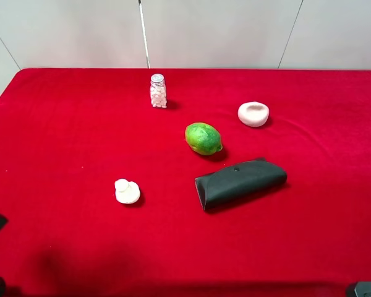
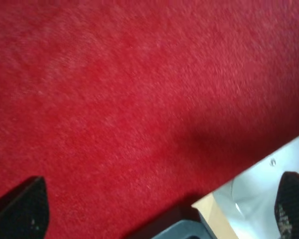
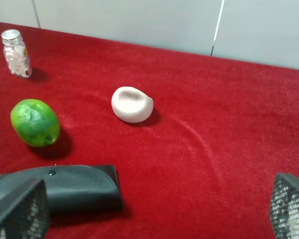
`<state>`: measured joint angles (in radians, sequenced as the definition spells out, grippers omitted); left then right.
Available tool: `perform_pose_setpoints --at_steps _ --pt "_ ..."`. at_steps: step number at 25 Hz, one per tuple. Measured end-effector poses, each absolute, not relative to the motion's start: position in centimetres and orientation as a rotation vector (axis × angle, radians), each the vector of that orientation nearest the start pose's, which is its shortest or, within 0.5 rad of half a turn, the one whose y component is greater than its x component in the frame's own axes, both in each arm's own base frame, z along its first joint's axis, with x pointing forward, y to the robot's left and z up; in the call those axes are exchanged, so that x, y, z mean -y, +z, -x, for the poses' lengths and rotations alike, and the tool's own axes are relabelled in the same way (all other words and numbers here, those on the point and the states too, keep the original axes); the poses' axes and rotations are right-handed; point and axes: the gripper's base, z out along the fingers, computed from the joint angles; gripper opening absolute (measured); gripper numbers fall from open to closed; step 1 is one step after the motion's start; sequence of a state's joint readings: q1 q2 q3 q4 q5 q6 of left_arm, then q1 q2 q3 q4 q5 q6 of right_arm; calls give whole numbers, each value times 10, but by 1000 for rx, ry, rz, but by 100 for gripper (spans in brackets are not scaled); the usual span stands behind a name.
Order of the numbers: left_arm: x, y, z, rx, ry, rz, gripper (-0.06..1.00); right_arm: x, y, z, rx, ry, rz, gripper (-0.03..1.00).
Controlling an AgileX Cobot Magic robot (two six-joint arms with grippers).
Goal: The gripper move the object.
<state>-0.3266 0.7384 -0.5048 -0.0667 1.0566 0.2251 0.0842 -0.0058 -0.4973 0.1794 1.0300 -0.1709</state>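
Exterior high view is showing the green oval lime-like fruit (image 1: pixel 203 138) sitting a little right of centre on the red cloth-covered worktop (image 1: pixel 62 136), its long axis running from upper left to lower right with the small nub at the lower-right end. Just below it, apart from it, a dark rolled pouch (image 1: pixel 240 182) is lying slantwise. The left gripper is reaching over the cloth at the left edge of this view.

The right claw (image 3: pixel 157 211) is standing wide open with nothing between its meshed fingertips (image 3: pixel 20 209), and in its wrist view the fruit (image 3: pixel 35 122) is sitting at the left of the frame beyond the pouch (image 3: pixel 65 188). The left claw (image 2: pixel 162 209) is also spread open and empty, looking only at bare cloth and the worktop's edge.

Judging from this, the right arm is the nearer one, and its approach is needing to clear the pouch to reach the fruit.
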Motion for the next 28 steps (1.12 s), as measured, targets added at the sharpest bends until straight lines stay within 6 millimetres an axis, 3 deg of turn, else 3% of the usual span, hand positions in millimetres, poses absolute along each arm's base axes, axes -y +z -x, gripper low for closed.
perform_pose_setpoints --at_steps 14,28 --pt "19 272 -40 -2285 -131 -624 88 -13 280 6 -1984 158 260 69" --pt "8 277 -13 -2128 -62 -442 88 -13 280 6 -1984 158 260 69"
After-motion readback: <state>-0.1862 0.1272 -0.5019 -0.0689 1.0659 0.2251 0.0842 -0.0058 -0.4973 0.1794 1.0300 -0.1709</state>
